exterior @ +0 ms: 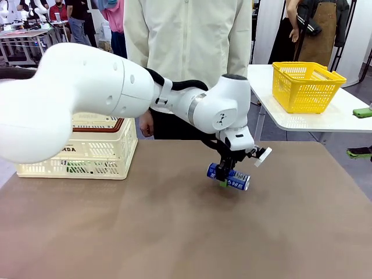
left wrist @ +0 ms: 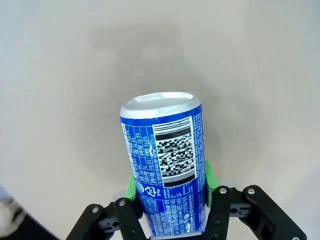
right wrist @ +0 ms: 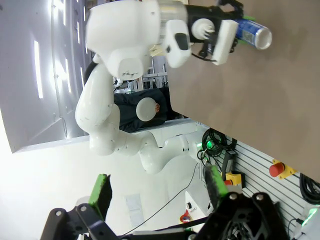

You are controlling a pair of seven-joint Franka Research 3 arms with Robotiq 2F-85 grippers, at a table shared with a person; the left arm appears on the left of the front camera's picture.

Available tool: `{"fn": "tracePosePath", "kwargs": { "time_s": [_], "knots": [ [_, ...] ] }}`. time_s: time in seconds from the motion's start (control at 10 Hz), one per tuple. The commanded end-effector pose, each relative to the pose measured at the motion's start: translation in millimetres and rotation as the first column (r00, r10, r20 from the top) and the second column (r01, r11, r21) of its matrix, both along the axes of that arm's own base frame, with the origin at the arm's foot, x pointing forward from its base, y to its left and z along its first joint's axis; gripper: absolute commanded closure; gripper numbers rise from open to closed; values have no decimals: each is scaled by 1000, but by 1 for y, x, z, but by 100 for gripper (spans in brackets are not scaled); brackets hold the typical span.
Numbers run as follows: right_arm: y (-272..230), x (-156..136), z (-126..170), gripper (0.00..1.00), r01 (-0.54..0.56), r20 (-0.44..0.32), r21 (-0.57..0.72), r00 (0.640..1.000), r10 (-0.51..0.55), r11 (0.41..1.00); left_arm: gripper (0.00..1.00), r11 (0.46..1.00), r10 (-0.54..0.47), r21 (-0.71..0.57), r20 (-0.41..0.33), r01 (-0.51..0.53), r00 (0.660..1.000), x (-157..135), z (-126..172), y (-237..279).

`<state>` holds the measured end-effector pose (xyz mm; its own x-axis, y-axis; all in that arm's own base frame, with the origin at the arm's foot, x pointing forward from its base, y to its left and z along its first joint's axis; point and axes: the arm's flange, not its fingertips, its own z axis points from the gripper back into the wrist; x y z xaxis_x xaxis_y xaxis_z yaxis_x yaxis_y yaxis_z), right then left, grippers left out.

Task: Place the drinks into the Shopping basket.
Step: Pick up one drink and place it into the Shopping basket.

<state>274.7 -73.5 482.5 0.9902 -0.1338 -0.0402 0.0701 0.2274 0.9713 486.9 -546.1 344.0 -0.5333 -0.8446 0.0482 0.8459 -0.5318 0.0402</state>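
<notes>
A blue can with white lettering hangs on its side just above the brown table, right of the middle. My left gripper is shut on it from above. In the left wrist view the green pads clamp the blue can at its lower half, its silver end pointing away, with the left gripper at the bottom edge. The cream Shopping basket with its red-brown rim stands at the table's left. A green shape shows through its slots; I cannot tell what it is. My right gripper is open, holding nothing, far from the blue can.
A person in a pale jacket stands at the far edge behind the left arm. A yellow mesh basket sits on a white side table at the back right. Bare brown tabletop lies between the can and the cream basket.
</notes>
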Motion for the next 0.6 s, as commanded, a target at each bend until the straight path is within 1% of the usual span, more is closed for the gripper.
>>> {"fn": "tracePosePath", "kwargs": {
  "time_s": [0.0,0.1,0.2,0.3,0.4,0.5],
  "knots": [
    [-1,0,4,0,-4,-1,9,1000,4,1000,100,999,26,-32,-33,-27,999,-22,82,16],
    [-1,0,4,0,-4,-1,9,1000,4,1000,100,994,105,8,-146,-105,984,-29,115,22],
    [-1,0,4,0,-4,-1,9,1000,4,1000,100,984,172,-34,-69,-175,983,-38,140,29],
    [-1,0,4,0,-4,-1,9,1000,4,1000,100,977,212,-30,-54,-213,976,-48,156,38],
    [-1,0,4,0,-4,-1,9,1000,4,1000,100,964,263,-31,-26,-263,965,-55,164,47],
    [-1,0,4,0,-4,-1,9,1000,4,1000,100,990,139,-25,-66,-141,988,-42,156,26]
  ]
}}
